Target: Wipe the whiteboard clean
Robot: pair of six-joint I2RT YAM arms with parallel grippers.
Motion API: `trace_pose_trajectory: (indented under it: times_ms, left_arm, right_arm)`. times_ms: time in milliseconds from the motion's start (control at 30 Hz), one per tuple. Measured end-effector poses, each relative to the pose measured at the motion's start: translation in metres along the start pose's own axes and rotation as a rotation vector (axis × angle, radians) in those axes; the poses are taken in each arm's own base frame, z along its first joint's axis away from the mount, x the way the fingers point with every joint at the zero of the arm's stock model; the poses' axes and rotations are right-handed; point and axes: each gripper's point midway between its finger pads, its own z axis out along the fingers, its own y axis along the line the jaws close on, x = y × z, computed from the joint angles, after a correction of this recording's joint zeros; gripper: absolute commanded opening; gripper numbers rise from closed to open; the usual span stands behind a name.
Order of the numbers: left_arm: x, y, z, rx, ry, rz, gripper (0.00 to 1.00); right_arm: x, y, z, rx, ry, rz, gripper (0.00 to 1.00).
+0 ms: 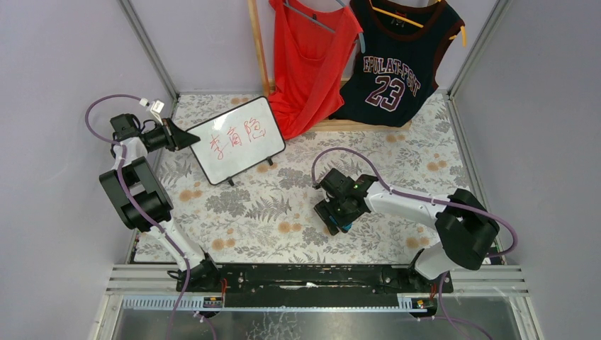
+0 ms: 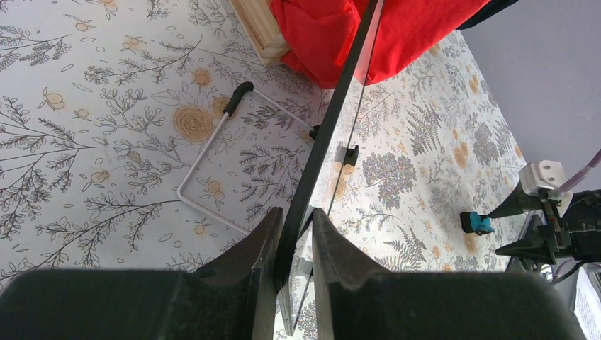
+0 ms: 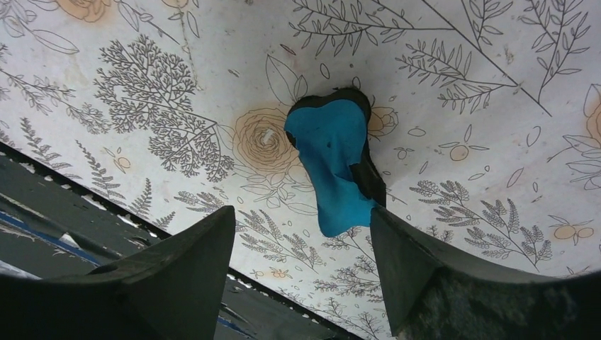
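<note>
The whiteboard stands tilted at the back left on short black feet, with red handwritten characters on its face. My left gripper is shut on its left edge. In the left wrist view both fingers pinch the board's thin black frame, with my left gripper right on it. A small blue eraser lies on the floral cloth at centre right. My right gripper is open and low over it. In the right wrist view the eraser lies just beyond my right gripper, close to the right finger.
A red top and a dark number 23 jersey hang on a wooden rack behind the board. The board's wire stand rests on the cloth behind it. Grey walls close both sides. A black rail runs along the near edge.
</note>
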Motion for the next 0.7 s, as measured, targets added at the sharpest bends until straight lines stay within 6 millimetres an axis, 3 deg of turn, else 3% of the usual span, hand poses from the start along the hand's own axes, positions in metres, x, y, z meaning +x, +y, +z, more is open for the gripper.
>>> trace_pose_trajectory:
  times_ms: [700]
  left_arm:
    - [0.002, -0.001, 0.0, 0.005, 0.001, -0.007, 0.0]
  right_arm:
    - [0.002, -0.013, 0.018, 0.072, 0.029, -0.005, 0.65]
